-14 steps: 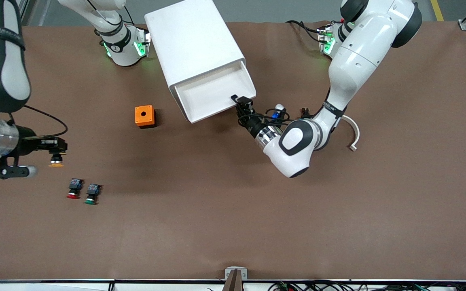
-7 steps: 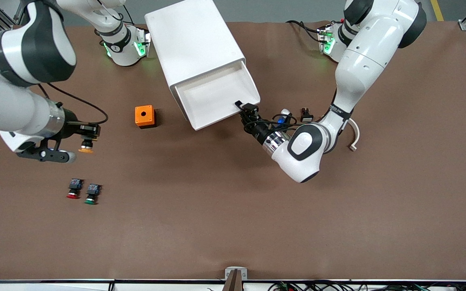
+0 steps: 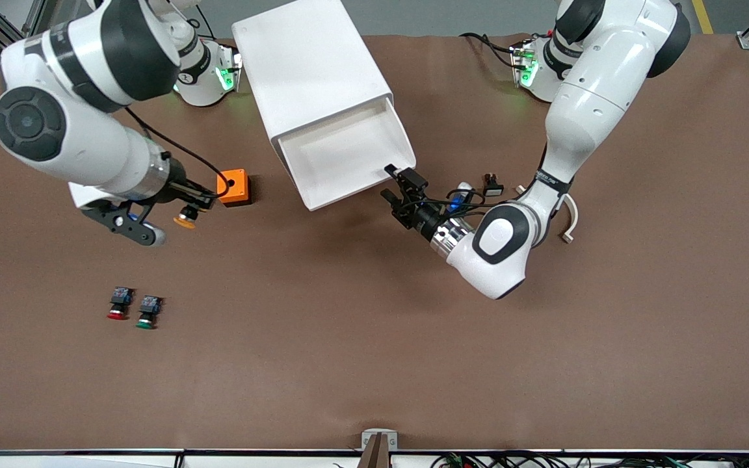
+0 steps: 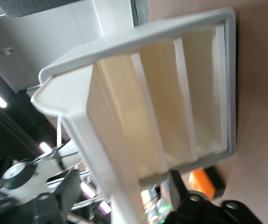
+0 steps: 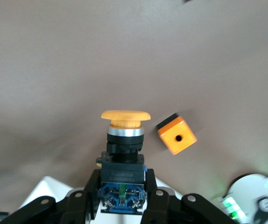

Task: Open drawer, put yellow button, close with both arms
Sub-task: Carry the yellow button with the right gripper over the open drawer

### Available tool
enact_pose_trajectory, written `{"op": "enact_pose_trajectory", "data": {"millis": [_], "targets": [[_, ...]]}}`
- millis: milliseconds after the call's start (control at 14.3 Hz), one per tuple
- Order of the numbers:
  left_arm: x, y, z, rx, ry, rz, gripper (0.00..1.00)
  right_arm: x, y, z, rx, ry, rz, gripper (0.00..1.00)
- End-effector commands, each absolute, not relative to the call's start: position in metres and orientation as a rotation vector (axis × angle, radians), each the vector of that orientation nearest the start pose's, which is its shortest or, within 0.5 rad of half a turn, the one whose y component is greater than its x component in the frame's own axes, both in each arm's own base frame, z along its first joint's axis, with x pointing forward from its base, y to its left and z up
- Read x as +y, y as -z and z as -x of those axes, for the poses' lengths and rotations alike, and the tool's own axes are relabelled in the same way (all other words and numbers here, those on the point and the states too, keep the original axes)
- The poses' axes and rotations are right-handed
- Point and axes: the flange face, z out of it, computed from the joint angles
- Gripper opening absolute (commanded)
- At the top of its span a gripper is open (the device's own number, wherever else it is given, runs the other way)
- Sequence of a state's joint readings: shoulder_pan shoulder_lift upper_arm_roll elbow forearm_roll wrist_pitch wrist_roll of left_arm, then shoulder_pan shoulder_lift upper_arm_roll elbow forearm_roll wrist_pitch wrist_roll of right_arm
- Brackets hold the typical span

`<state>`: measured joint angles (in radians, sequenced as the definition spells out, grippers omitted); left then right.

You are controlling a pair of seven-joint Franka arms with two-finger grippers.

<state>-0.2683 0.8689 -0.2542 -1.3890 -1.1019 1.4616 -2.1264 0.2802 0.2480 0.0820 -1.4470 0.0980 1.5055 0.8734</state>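
Observation:
The top drawer [image 3: 342, 156] stands pulled out of the white cabinet [image 3: 309, 71], open and empty. My left gripper [image 3: 399, 185] is open, just off the drawer's front corner at the left arm's end. In the left wrist view the drawer's front lip [image 4: 94, 140] runs between the spread fingers [image 4: 61, 196]. My right gripper [image 3: 187, 211] is shut on the yellow button [image 3: 185, 220] and holds it cap down over the table beside the orange cube [image 3: 232, 186]. The right wrist view shows the button [image 5: 124, 126] gripped by its black and blue body between the fingers [image 5: 89, 191].
A red-capped button [image 3: 118, 303] and a green-capped button [image 3: 147, 312] lie side by side nearer the front camera at the right arm's end. The orange cube [image 5: 176, 136] also shows in the right wrist view. A small black part [image 3: 491, 185] and a white curved piece [image 3: 569, 218] lie by the left arm.
My right arm has carried the yellow button from the table's end toward the orange cube and cabinet. My left gripper has drawn the drawer a little farther out and backed off its front.

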Motion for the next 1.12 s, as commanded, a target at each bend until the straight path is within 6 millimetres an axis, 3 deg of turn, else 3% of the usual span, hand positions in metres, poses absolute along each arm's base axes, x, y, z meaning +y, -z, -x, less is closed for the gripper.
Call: {"op": "enact_pose_trajectory", "data": {"millis": [0,280,490,769,909,1049], "targets": [[-0.386,-0.257,-0.576,1.962,2.245,-1.456,1.0,0.254,-0.547,-0.563,0.95,-0.296,2.967,0.0],[-0.385,-0.288,-0.582,1.603,2.142,-1.673,1.0,0.309,-0.548,-0.543,1.116,-0.243,2.889,0.0],[-0.38,-0.31,-0.592,1.391,1.913,-1.917,1.0,0.337,-0.545,-0.53,1.232,-0.227,2.841,0.0],[-0.354,-0.355,-0.601,1.008,1.561,-2.174,1.0,0.384,-0.526,-0.502,1.373,-0.205,2.779,0.0],[-0.344,-0.377,-0.604,0.899,1.393,-2.291,1.0,0.406,-0.513,-0.487,1.417,-0.194,2.758,0.0],[-0.339,-0.41,-0.608,0.859,1.154,-2.424,1.0,0.427,-0.501,-0.47,1.447,-0.164,2.745,0.0]]}}
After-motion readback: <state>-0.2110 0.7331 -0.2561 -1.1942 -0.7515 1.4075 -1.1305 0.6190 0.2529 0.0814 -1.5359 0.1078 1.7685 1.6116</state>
